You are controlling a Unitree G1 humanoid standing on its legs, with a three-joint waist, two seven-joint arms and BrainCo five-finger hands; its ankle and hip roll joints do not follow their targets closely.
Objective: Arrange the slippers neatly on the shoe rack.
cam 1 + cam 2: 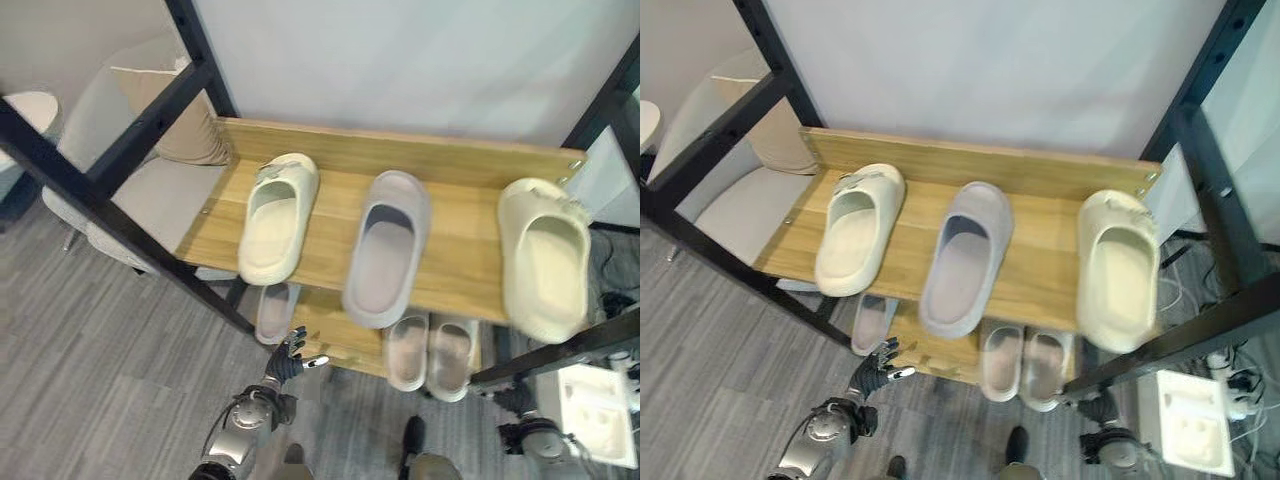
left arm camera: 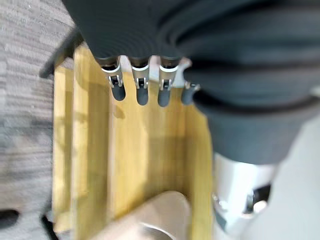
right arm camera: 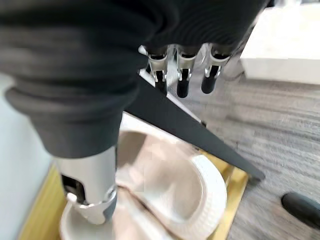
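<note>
While both robot hands hang low in front of the shoe rack (image 1: 450, 165), neither holds a slipper. On the top shelf lie 3 slippers: a cream slipper (image 1: 278, 215) at the left, a grey slipper (image 1: 388, 245) in the middle and a second cream slipper (image 1: 545, 255) at the right, well apart from its mate. On the lower shelf a pale slipper (image 1: 275, 308) lies alone and a pale pair (image 1: 432, 352) lies side by side. The left robot hand (image 1: 288, 358) has its fingers spread and relaxed. The right robot hand (image 3: 182, 75) seems to have straight fingers, though little shows. These look like light, springy foam, best pinched at the strap or heel rim.
</note>
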